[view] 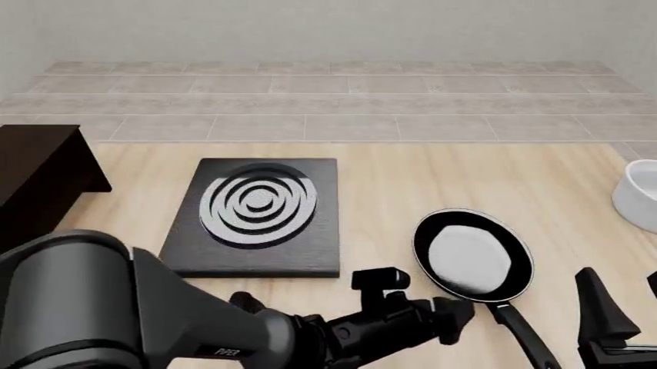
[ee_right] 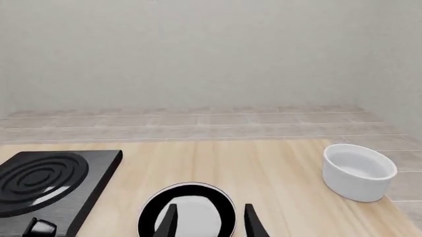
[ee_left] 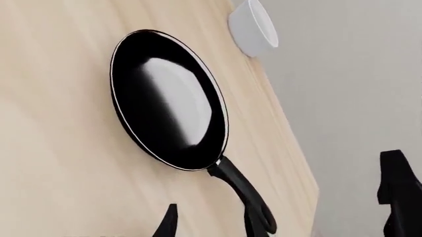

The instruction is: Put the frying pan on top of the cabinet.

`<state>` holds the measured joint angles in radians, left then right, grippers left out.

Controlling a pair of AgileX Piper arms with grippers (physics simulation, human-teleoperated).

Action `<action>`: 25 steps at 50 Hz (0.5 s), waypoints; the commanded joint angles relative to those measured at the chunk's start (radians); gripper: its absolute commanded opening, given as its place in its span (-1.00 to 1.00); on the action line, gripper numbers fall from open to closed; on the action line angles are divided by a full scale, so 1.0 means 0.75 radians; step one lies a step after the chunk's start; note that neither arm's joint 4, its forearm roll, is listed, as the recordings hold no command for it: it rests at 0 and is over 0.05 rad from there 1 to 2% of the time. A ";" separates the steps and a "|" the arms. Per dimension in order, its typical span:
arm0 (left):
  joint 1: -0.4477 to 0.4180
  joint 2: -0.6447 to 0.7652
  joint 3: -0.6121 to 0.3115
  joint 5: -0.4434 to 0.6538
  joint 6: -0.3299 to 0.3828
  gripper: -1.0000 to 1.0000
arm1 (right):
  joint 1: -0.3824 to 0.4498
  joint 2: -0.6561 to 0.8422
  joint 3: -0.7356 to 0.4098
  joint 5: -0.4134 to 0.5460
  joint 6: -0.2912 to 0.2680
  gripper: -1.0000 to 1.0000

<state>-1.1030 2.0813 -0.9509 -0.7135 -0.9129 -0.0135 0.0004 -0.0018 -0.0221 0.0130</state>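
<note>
The frying pan [view: 473, 254] lies flat on the table [view: 411, 184] at lower right of the front view, handle toward the arms for grasping, while the left pincer [view: 451, 315] reaches beside it, spread and empty.

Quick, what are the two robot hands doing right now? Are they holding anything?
Left tool: open, holding nothing, near the pan handle.
Right tool: open, holding nothing, to the right of the pan handle.
</note>
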 commanded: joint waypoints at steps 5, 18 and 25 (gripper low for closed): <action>-0.079 0.117 -0.087 0.028 -0.078 1.00 | -0.002 0.000 0.001 -0.002 0.004 1.00; -0.118 0.151 -0.126 0.038 -0.115 1.00 | -0.003 0.000 0.001 -0.003 0.010 1.00; -0.131 0.181 -0.161 0.047 -0.129 1.00 | -0.004 0.000 -0.001 -0.002 0.010 1.00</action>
<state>-1.1813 2.1856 -1.0395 -0.6864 -0.9879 -0.0155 0.0004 -0.0022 -0.0232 0.0190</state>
